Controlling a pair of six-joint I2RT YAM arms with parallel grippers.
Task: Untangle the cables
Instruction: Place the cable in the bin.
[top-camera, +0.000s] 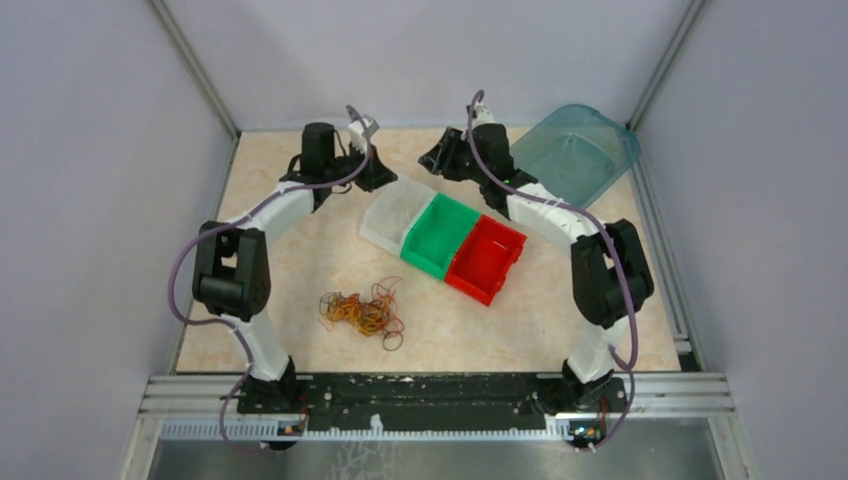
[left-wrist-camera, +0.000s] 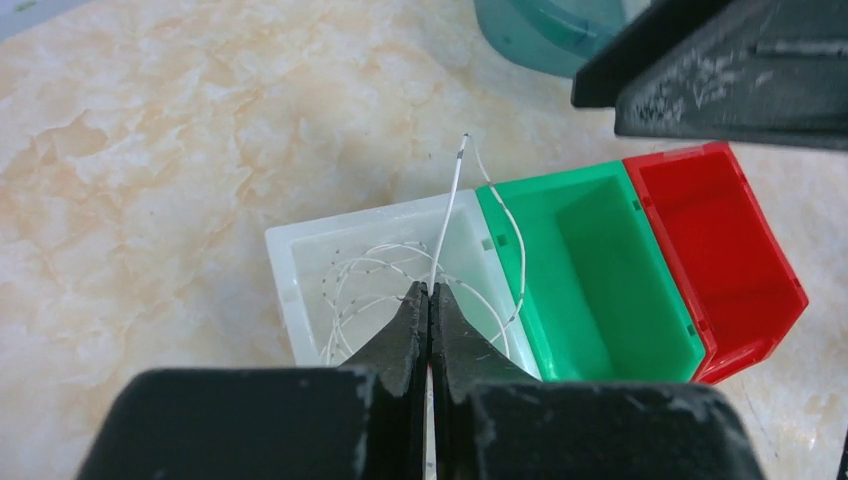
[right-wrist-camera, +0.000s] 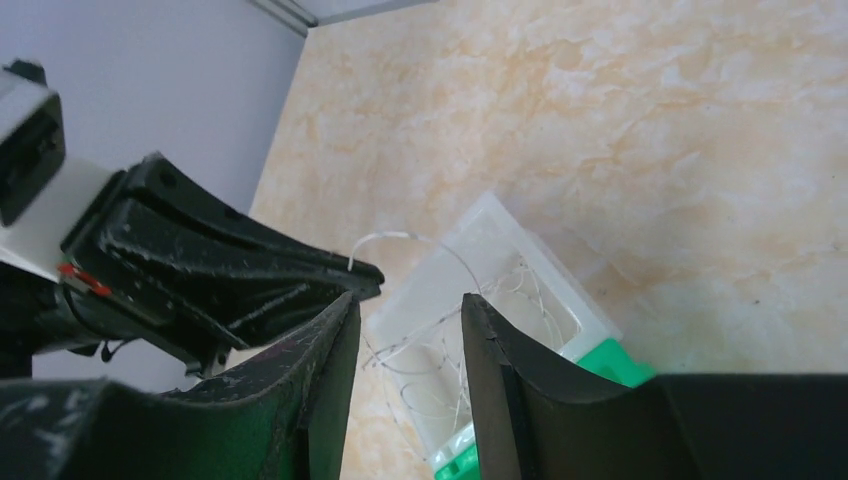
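My left pincer (left-wrist-camera: 429, 292) is pressed together, and it is pinching a white wire (left-wrist-camera: 451, 200) right at the tips; the wire stands up from between my fingers, bends over in the air and comes back down in a loop. Below the pinch it drops into the white bin, where more thin white coils (left-wrist-camera: 370, 265) lie loose on the floor. One strand of the held loop hangs in the air in front of the green bin. My right pincer (right-wrist-camera: 408, 298) is spread, with nothing between the fingers; through the gap I see the white bin and its coils. It hangs near my left pincer, the two facing each other above the far end of that bin, apart. The red bin (left-wrist-camera: 720, 250) sits against the green one, the three in a slanted row on the table (top-camera: 300, 260), and both coloured bins hold nothing that I can see. A teal tub (top-camera: 575, 150) lies in the far right corner. The cables (top-camera: 362, 312), a small heap of orange, red, yellow and brown loops, lie on the table on the near side, in front of the bins and well apart from both pincers, with one dark loop (top-camera: 393, 342) just beside the heap
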